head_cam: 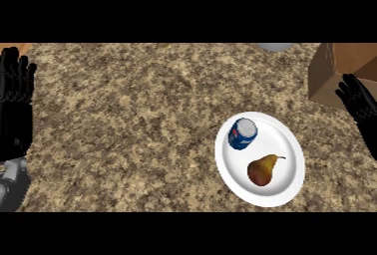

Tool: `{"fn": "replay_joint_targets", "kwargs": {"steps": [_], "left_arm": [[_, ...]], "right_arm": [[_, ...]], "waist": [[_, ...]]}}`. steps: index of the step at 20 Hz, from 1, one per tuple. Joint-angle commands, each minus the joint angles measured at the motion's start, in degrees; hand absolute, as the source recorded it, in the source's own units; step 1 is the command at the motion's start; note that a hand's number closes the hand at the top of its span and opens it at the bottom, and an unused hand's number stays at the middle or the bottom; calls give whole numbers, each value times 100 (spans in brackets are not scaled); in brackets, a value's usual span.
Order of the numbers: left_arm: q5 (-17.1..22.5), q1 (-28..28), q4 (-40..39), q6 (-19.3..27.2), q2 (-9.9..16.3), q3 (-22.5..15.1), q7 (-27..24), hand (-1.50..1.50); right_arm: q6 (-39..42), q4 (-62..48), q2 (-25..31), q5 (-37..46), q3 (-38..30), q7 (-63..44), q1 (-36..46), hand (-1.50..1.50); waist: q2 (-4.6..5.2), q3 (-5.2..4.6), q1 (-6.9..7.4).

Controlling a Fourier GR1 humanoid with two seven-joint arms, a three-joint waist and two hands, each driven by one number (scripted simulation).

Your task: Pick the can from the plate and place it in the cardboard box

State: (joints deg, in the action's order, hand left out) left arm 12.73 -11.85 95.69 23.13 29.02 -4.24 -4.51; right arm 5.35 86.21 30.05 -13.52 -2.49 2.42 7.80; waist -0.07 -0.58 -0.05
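I saw the blue can (243,133) sitting on the white plate (283,149), on the part of the plate away from me. A brown pear (262,170) lay on the same plate, on the part closer to me, just beside the can but not touching it. The plate sat on the speckled surface (132,124), toward its right side. The cardboard box (340,69) stood at the far right corner of the surface, apart from the plate. My right robot hand (359,102) was open, with its fingers straight, in front of the box at the right edge. It held nothing. My left robot hand (15,84) was open too, fingers up, resting at the left edge of the surface. A small grey thing (274,47) peeked in at the far edge; I could not tell what it was.
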Motion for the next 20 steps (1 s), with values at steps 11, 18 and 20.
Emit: {"fn": "replay_joint_targets", "kwargs": {"steps": [11, 18, 20], "left_arm": [[-645, 871, -1152, -730, 138, -1169, 433, 0], [-625, 788, -1350, -1067, 259, -1126, 336, 0], [-822, 539, -1329, -917, -39, -1357, 516, 0]], "right_arm": [[-1388, -523, -1802, -40, -1834, 4898, -1428, -150], [-2063, -362, -1830, 2018, -1202, 6718, -2731, -150], [-2402, -79, -1851, 2479, -1098, 6301, -2939, -150]], "waist": [[67, 114, -409], [10, 56, -128], [8, 54, -129]]}}
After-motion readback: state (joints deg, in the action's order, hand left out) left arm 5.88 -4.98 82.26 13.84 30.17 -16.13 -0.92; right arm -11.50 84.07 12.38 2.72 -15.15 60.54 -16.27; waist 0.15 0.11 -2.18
